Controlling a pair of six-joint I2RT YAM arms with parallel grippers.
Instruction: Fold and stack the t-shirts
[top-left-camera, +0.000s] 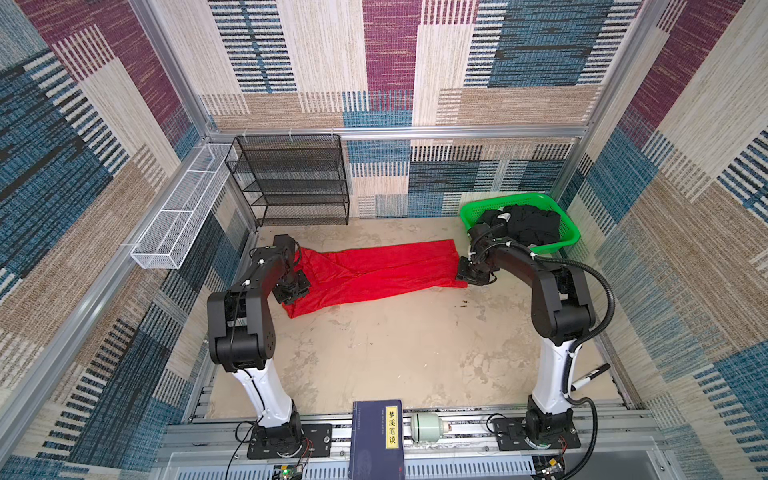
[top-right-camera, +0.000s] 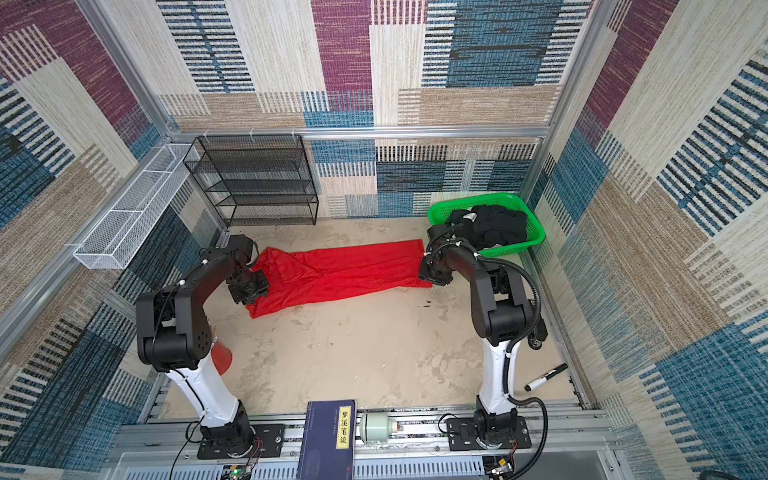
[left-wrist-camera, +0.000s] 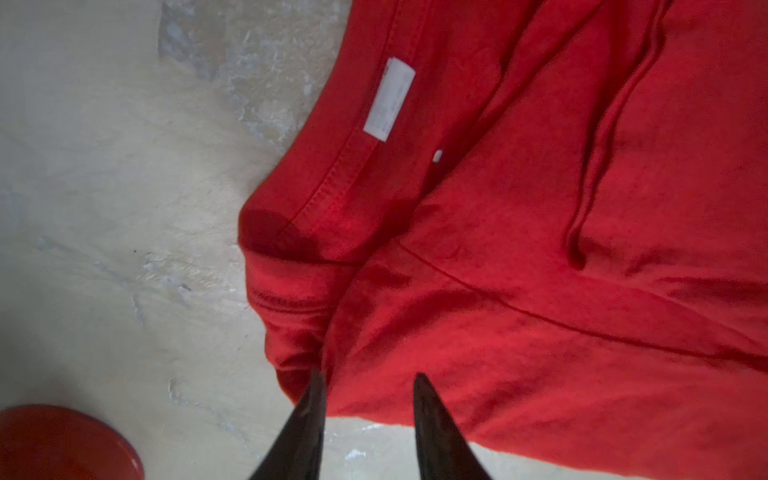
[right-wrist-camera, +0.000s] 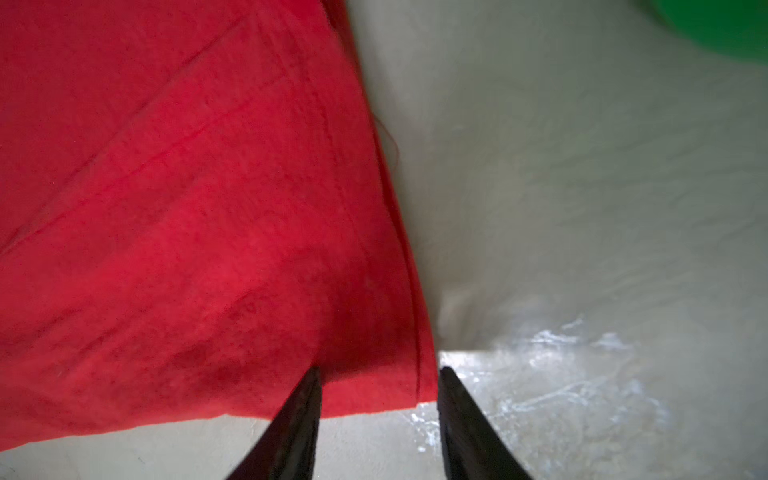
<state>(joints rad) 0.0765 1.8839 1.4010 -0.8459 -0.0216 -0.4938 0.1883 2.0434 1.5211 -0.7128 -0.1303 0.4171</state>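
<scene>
Closest to me, a dark blue book with a yellow label (top-left-camera: 376, 440) and a pale green cylinder (top-left-camera: 428, 426) lie on the metal rail between the two arm bases. A black marker pen (top-left-camera: 590, 376) lies beside the right arm's white column. A round red dish (top-right-camera: 222, 359) shows partly behind the left arm.

Beyond is the bare, scuffed beige tabletop (top-left-camera: 395, 353). Across its far half, a bright red cloth t-shirt (top-left-camera: 374, 270) lies flat in a long band running left to right, with its sides folded in.

The left gripper (left-wrist-camera: 368, 376) is low over the shirt's collar end. Its jaws are spread, holding nothing, and their tips straddle a rumpled edge of red cloth. A small white neck tag (left-wrist-camera: 389, 99) shows inside the collar.

The right gripper (right-wrist-camera: 378, 370) is at the opposite end, over the near corner of the hem. It too is released, with its jaws parted on either side of that corner.

Just behind the right arm, a green plastic mesh basket (top-left-camera: 567, 226) sits in the far right corner of the table. A heap of black t-shirts (top-left-camera: 528, 224) lies inside it, showing a bit of white.

A black wire-mesh shelf rack (top-left-camera: 291, 178) stands against the back wall at the far left. A long white wire tray (top-left-camera: 178, 216) is mounted along the left wall. Patchwork-patterned fabric panels cover the walls.
</scene>
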